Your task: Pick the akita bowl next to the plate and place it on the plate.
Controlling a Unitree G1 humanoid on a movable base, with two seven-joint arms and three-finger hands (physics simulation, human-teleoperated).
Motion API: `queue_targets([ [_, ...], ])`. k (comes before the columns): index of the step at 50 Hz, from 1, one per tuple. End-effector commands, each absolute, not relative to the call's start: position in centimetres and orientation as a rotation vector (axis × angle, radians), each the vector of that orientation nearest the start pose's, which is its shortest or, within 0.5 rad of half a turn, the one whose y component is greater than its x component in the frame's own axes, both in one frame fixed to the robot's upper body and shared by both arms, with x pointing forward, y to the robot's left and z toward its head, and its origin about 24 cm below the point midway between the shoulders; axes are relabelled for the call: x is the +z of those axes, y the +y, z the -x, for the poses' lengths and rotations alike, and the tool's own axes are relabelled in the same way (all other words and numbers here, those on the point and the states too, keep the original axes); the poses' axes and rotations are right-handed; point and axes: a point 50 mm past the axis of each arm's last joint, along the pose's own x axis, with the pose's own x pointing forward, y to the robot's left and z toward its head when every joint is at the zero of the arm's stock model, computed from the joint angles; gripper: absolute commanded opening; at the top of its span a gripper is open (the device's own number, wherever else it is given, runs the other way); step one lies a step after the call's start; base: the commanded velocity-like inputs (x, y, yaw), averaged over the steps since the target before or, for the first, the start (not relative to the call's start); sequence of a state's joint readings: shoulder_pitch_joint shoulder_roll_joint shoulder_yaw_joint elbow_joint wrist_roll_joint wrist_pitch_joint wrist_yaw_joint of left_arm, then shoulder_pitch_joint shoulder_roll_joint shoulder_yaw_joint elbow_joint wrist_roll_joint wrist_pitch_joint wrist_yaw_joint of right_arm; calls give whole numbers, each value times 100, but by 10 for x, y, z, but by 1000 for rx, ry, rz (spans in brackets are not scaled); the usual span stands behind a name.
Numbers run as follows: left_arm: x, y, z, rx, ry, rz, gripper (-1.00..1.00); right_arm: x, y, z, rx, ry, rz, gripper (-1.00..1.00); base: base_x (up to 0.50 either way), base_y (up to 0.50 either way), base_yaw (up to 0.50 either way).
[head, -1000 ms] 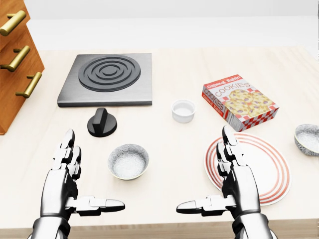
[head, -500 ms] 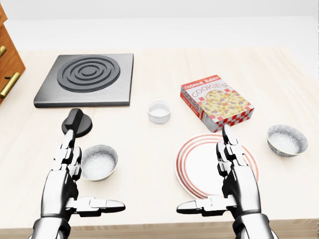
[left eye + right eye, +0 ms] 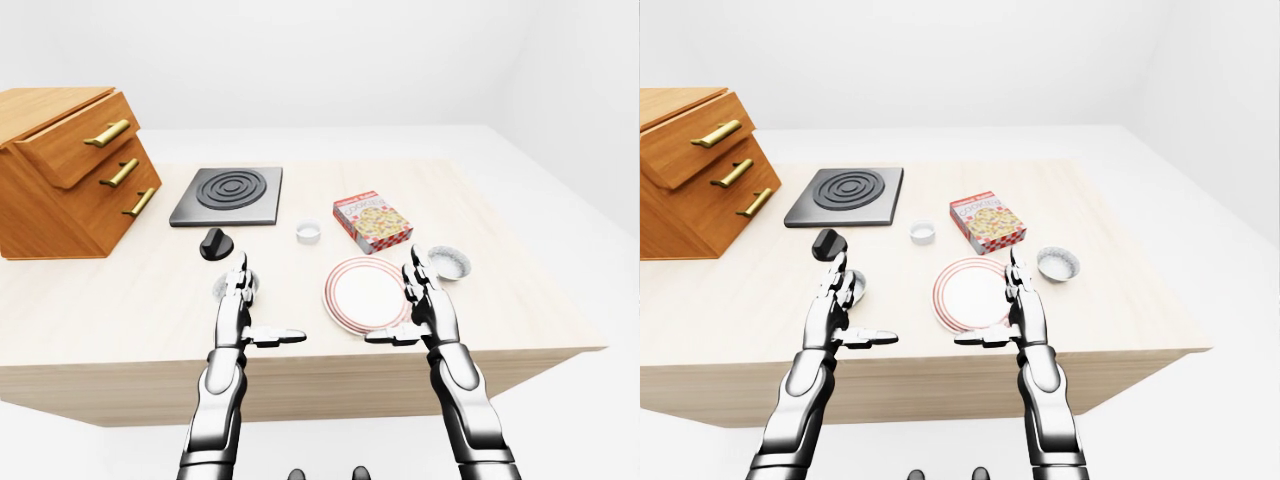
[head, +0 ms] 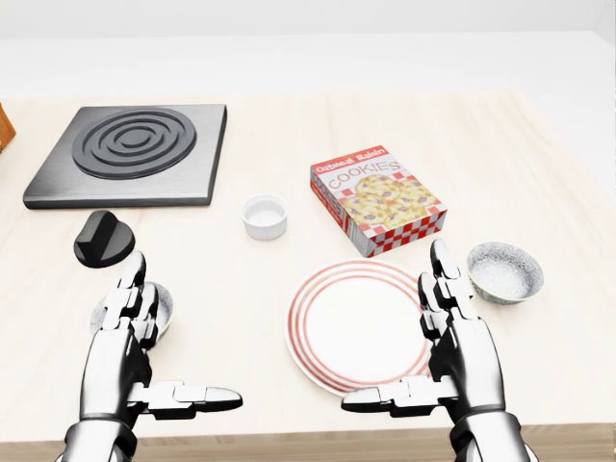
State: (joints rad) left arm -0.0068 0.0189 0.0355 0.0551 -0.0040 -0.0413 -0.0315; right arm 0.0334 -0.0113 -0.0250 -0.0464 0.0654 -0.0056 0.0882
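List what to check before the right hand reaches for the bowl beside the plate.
1. The bowl stands upright, right of the plate in the head view: ok.
2. The plate is bare: ok.
3. The right hand is open and empty: ok.
4. The right hand is at the bowl: not ok; it hovers over the plate's right rim, apart from the bowl.
5. The cookie box is apart from the bowl: ok.
6. The left hand is open, off to the left: ok.
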Motion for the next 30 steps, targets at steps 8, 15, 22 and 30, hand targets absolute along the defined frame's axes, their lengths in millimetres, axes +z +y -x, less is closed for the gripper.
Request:
queue_targets([
  [8, 35, 159, -254, 3, 7, -16, 100, 46, -155, -247, 57, -21, -61, 100, 0, -18, 0],
  [15, 34, 159, -254, 4, 9, -15, 100, 44, -154, -247, 58, -19, -59, 100, 0, -18, 0],
  [22, 32, 159, -255, 4, 9, -15, 100, 44, -154, -246, 60, -20, -59, 100, 0, -18, 0],
  [30, 32, 160, -255, 4, 10, -15, 100, 44, -154, -247, 57, -16, -56, 100, 0, -14, 0],
])
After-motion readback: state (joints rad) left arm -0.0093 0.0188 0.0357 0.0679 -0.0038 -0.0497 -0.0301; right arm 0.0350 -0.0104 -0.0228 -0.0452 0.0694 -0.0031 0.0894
